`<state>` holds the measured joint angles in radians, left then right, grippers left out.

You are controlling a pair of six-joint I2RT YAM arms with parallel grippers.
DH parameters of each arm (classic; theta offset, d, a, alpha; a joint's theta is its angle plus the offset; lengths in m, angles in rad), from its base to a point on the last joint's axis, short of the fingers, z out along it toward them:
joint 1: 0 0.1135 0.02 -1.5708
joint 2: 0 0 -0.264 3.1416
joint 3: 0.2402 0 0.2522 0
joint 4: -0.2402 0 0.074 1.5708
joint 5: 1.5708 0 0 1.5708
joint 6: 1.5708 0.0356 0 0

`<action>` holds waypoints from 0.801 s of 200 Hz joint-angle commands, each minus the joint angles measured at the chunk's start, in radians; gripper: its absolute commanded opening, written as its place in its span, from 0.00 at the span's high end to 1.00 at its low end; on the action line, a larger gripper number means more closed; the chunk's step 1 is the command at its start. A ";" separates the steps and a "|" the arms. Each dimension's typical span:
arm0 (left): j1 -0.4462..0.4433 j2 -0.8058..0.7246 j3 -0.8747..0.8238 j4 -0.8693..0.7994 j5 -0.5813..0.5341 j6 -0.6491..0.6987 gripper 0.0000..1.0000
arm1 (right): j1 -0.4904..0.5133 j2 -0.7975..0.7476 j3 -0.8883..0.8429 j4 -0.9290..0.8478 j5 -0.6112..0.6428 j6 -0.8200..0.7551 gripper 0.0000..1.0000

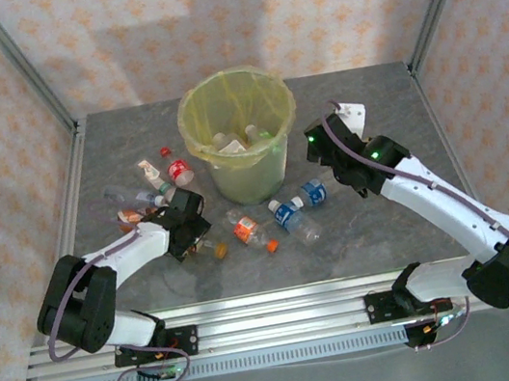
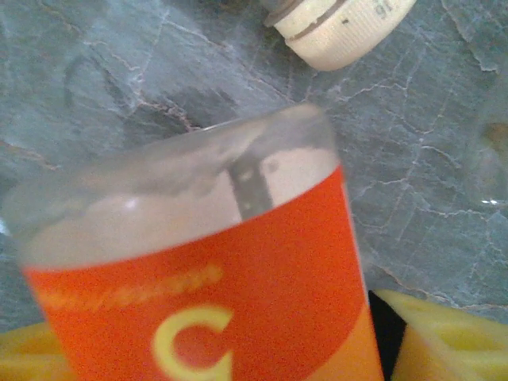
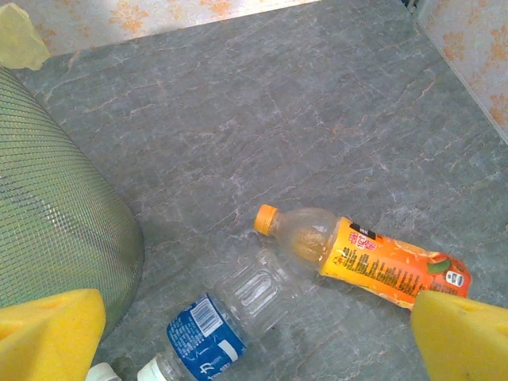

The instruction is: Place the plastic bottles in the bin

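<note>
Plastic bottles [image 1: 274, 218] lie scattered on the bench [image 1: 386, 100] in front of the bin [image 1: 253, 183], with a few inside it. Left claw [image 1: 195, 232] straddles an orange-label bottle [image 2: 238, 302]; can't tell if it's clamped. Right claw [image 1: 314, 146] is spread wide and empty, beside the bin. Bottles are likely light, thin-walled, slick and crushable, so pinch mid-body across the label, gently.

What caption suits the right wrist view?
Open right gripper over an orange-labelled bottle and a blue-labelled bottle beside the bin.

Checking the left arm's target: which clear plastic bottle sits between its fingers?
The orange-labelled clear plastic bottle with a yellow C; the blue-labelled bottles lie apart near the round yellow-green bin.
</note>
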<state>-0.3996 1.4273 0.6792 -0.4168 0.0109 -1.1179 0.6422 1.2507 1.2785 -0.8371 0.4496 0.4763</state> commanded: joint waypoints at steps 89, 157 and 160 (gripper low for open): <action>-0.010 -0.301 0.100 -0.239 -0.228 0.099 0.43 | -0.003 -0.004 0.021 -0.021 0.038 0.031 0.01; -0.009 -0.409 0.395 -0.280 -0.314 0.484 0.43 | -0.003 -0.020 0.008 -0.006 0.036 0.039 0.01; -0.010 -0.406 0.408 -0.269 -0.308 0.501 0.43 | -0.003 -0.021 0.007 -0.005 0.034 0.039 0.01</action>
<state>-0.4000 1.0206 0.9970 -0.6815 -0.2485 -0.8135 0.6422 1.2503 1.2789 -0.8368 0.4500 0.4980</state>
